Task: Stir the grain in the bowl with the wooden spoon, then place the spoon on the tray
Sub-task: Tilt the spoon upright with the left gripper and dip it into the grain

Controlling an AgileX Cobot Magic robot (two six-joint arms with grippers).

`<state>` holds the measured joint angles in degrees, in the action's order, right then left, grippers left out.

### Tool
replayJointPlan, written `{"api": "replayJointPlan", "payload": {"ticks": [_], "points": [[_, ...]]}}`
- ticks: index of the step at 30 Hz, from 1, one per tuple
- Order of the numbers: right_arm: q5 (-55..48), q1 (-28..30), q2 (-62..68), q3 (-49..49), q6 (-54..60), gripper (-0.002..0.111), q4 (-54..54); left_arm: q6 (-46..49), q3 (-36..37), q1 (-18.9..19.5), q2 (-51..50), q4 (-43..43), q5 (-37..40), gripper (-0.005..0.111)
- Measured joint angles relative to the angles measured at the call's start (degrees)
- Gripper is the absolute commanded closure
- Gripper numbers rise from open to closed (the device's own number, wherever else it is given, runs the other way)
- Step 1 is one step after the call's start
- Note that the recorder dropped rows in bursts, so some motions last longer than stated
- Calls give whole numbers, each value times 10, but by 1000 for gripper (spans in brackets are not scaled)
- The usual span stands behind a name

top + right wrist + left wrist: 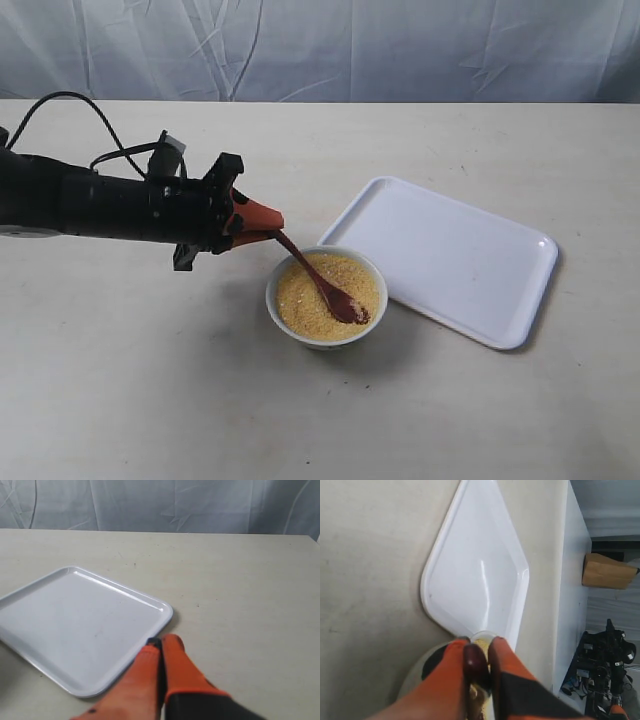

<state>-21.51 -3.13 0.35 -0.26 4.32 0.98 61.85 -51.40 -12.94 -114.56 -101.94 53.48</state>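
Note:
A small white bowl [325, 335] of golden-yellow grain [305, 295] sits at mid-table. The dark wooden spoon [320, 285] slants down into it, its oval end in the grain on the bowl's right side. My left gripper [268, 228] reaches in from the left and is shut on the spoon's handle end; in the left wrist view the spoon [476, 662] sits between the orange fingers [447, 672]. The white tray [440, 255] lies right of the bowl, almost touching it. My right gripper [161, 642] is shut and empty, high above the table; it is outside the exterior view.
A pale cloth hangs behind the table [120, 390]. In the left wrist view the table's far edge drops off beyond the tray [475, 570], with a cardboard box [607, 571] and equipment past it.

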Motion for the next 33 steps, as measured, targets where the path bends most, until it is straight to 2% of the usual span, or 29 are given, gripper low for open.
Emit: {"api": "replayJointPlan", "payload": {"ticks": [9, 27, 33], "points": [[0, 0, 0, 0, -1, 108, 0, -1, -1, 0, 0, 0, 22, 107], [0, 0, 0, 0, -1, 108, 0, 31, -35, 0, 1, 19, 112, 107], [0, 0, 0, 0, -1, 108, 0, 46, -35, 0, 36, 20, 75, 107]]}}
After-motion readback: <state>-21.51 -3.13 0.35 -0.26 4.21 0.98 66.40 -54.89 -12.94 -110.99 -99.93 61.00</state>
